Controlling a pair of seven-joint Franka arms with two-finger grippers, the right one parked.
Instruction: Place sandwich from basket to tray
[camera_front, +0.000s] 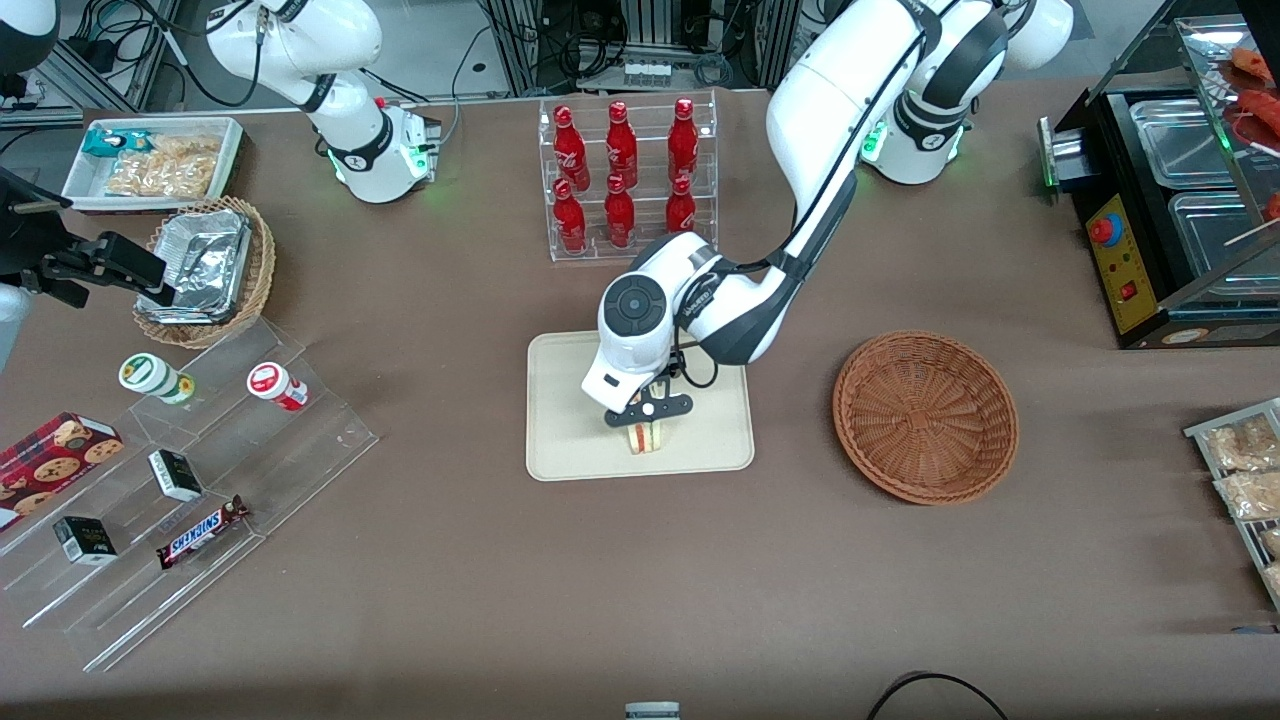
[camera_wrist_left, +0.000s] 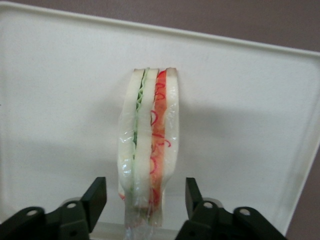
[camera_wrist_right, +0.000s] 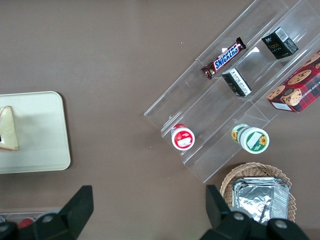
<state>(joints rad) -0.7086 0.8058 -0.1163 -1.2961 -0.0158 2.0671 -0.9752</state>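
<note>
Tool (camera_front: 648, 408) of mine hangs just above the tray (camera_front: 570, 440), fingers (camera_wrist_left: 95, 197) spread clear of the sandwich (camera_wrist_left: 148, 145), which stands on edge on the tray. Basket (camera_front: 925, 415) sits beside the tray on the worktop (camera_front: 640, 580).

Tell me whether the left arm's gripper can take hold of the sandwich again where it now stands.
Probably yes. The gripper hangs just above the sandwich, which stands on edge on the tray, its fingers open on either side with gaps. Nothing else on the tray blocks it.
</note>
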